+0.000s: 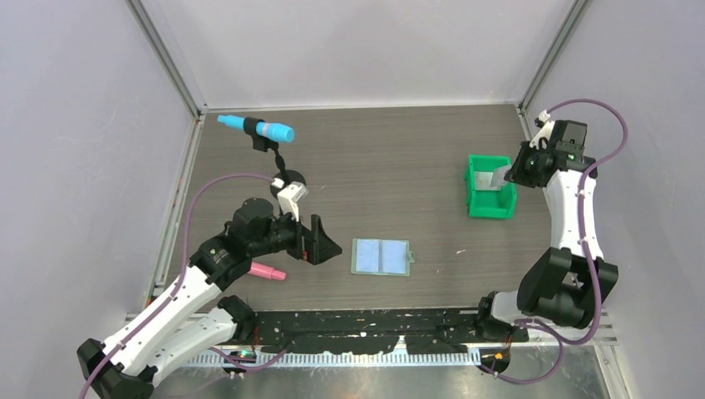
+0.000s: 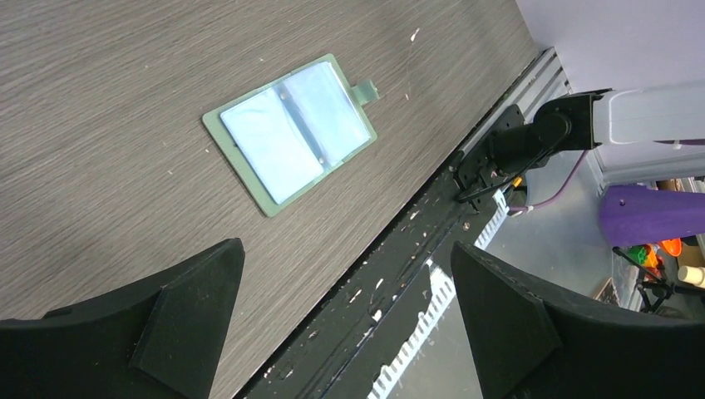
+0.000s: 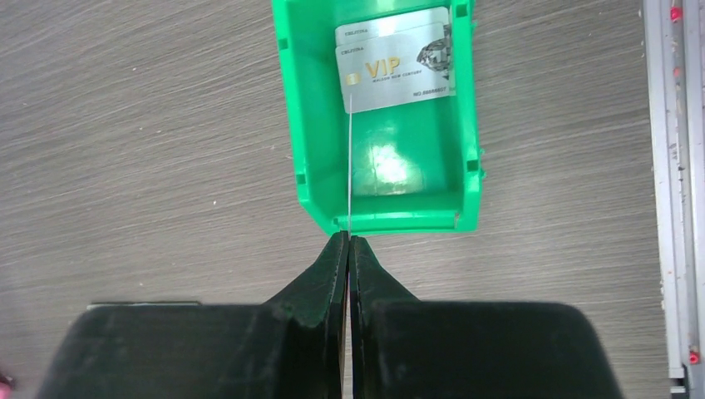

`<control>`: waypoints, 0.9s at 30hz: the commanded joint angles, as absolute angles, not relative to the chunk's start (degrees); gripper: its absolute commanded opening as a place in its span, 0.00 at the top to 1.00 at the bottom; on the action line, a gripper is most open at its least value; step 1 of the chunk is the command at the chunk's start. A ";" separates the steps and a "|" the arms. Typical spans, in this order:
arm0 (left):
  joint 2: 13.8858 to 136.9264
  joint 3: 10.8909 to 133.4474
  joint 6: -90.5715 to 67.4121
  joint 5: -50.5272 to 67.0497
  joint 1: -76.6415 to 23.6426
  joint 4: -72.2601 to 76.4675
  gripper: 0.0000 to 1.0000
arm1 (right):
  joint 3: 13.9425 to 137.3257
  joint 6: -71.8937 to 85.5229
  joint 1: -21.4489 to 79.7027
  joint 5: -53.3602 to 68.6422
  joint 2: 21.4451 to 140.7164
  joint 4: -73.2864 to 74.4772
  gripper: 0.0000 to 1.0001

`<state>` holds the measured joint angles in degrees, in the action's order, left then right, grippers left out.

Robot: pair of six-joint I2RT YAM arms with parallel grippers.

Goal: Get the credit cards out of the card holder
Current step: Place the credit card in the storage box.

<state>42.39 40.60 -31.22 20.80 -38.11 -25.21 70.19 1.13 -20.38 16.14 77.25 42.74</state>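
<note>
Top view: the holder (image 1: 381,256) lies open and flat at the middle of the worktop (image 1: 399,150). The left end effector (image 1: 326,243) is just to its left, spread and empty. At the right of the frame the right end effector (image 1: 509,174) hangs over the bin (image 1: 490,209) with a pale card (image 1: 497,179) in it. Left wrist view: the holder (image 2: 291,129) sits at upper middle, apart from the spread left end effector (image 2: 345,249). Whether any cards sit behind its bluish panels cannot be told. Right wrist view: the right end effector (image 3: 349,237) is pressed together, pinching the card (image 3: 350,166) edge-on. The card shows as a thin line running up the frame into the bin (image 3: 287,125), where two cards (image 3: 399,79) lie at the top end. The step in hand looks like the drop. Since the tips sit right at the bin's lower wall, the arm would do well to shift further up the frame over the bin floor. It should then come low and only then spread, so the card falls flat and does not catch the wall. A thin card may cling to a pad, so a short pause before pulling away seems wise.
</note>
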 commanded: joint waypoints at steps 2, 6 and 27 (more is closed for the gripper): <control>40.42 42.88 -30.03 17.77 -37.72 -26.26 0.00 | 75.94 -3.48 -20.57 15.27 82.57 43.76 0.95; 37.83 42.06 -29.85 13.77 -37.67 -25.82 0.00 | 78.52 -4.07 -20.57 18.76 88.10 43.82 0.95; 39.51 42.04 -30.19 8.23 -37.53 -25.41 0.00 | 83.56 -6.82 -20.57 27.35 102.25 40.20 0.94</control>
